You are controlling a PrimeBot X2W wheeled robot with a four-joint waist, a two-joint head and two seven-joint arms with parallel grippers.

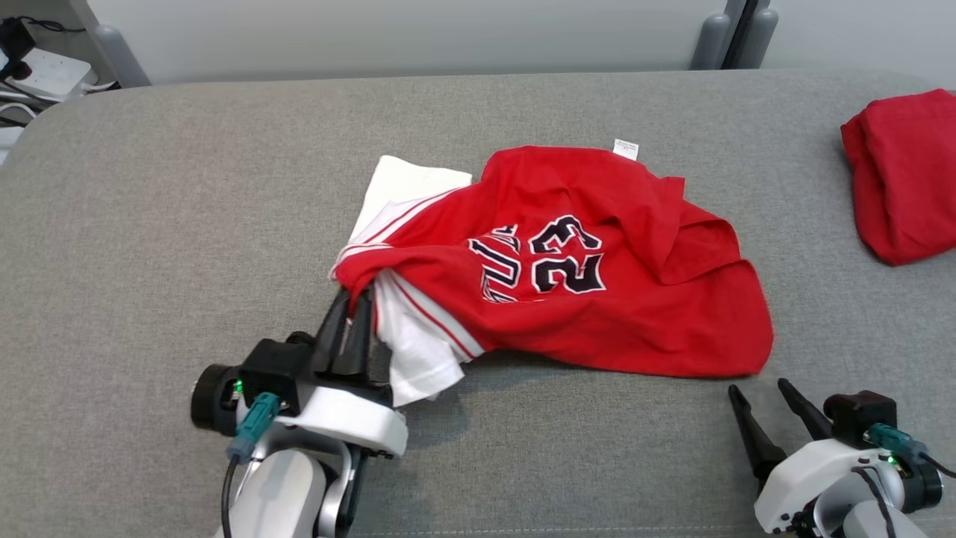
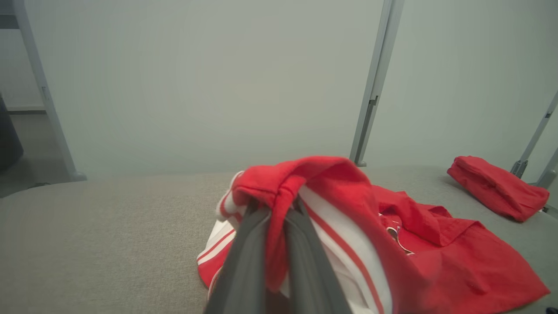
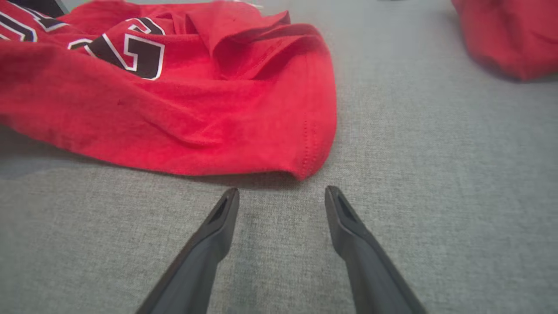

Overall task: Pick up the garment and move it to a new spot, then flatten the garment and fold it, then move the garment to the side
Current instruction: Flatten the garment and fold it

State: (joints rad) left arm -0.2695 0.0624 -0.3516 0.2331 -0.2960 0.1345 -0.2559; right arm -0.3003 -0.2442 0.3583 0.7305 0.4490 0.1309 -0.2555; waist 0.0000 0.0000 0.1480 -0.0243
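Observation:
The garment (image 1: 567,261) is a red jersey with white striped trim and a black "23", lying crumpled in the middle of the grey surface. My left gripper (image 1: 355,295) is shut on its left edge, and a fold of red cloth (image 2: 279,196) is bunched up between the two dark fingers. My right gripper (image 1: 758,387) stands open just short of the jersey's near right corner (image 3: 311,161), with only bare grey fabric between its fingers (image 3: 224,218).
A second red cloth bundle (image 1: 907,172) lies at the far right of the grey padded surface (image 1: 187,224). Grey posts (image 2: 372,87) and a pale wall stand behind the surface. Cables and a white box (image 1: 45,71) sit off its back left corner.

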